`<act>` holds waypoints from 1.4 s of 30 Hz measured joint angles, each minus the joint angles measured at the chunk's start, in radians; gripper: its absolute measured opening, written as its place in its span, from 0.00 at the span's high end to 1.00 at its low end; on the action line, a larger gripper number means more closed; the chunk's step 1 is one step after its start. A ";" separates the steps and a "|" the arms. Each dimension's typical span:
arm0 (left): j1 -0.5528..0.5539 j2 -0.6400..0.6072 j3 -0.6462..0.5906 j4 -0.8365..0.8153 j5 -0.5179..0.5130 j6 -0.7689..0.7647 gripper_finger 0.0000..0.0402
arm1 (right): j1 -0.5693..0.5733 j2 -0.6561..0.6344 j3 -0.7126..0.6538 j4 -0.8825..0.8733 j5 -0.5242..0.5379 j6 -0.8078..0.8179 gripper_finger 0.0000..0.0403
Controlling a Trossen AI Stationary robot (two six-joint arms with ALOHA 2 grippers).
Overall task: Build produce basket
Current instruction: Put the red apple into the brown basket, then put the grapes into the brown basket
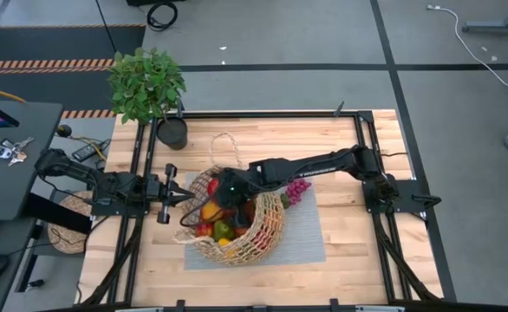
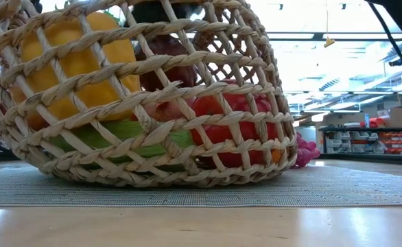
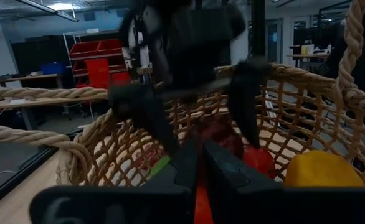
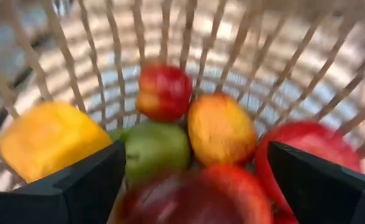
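Observation:
The tan wicker basket [image 1: 241,221] stands tipped toward the table's left on a grey mat [image 1: 306,236], its underside on the mat [image 2: 153,180]. The produce lies inside: a yellow piece [image 4: 48,140], a red one [image 4: 164,92], an orange one [image 4: 220,127], a green one [image 4: 154,149] and more red ones. Purple grapes [image 1: 298,191] lie on the mat at the basket's right. My right gripper [image 4: 204,186] hangs open inside the basket, slanting down from the right, a blurred red piece [image 4: 195,196] between its fingers. My left gripper [image 1: 187,198] is shut at the basket's left rim. My left gripper reaches level from the table's left, and its shut fingers [image 3: 198,162] meet the basket's left rim [image 1: 195,192]. The fingers themselves hide the place of contact, so I cannot tell whether they pinch the rim or rest on it. The basket leans toward this gripper.
A leafy potted plant [image 1: 146,82] stands at the table's far left corner. The basket's thin looped handle [image 1: 224,146] sticks out toward the far edge. A flat woven disc [image 1: 68,221] lies off the table's left side. Bare wood shows near the front edge.

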 joint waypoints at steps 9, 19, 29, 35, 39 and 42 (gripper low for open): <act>0.000 0.000 0.000 0.000 0.000 0.000 0.91 | 0.003 -0.001 0.209 -0.162 0.160 -0.004 0.01; 0.000 0.000 0.000 0.000 0.000 0.000 0.93 | 0.005 -0.070 0.294 -0.301 0.249 -0.008 0.05; 0.000 0.000 0.000 0.000 0.000 0.000 0.92 | 0.006 -0.221 0.193 -0.402 0.320 0.050 0.08; 0.000 0.000 0.000 0.000 0.000 0.000 0.93 | 0.040 -0.405 -0.049 -0.430 0.431 0.149 0.09; 0.000 0.000 0.000 0.000 0.000 0.000 0.91 | 0.067 -0.594 -0.330 -0.338 0.456 0.206 0.10; 0.000 0.000 0.000 0.000 0.000 0.000 0.91 | 0.072 -0.745 -0.563 -0.215 0.453 0.216 0.10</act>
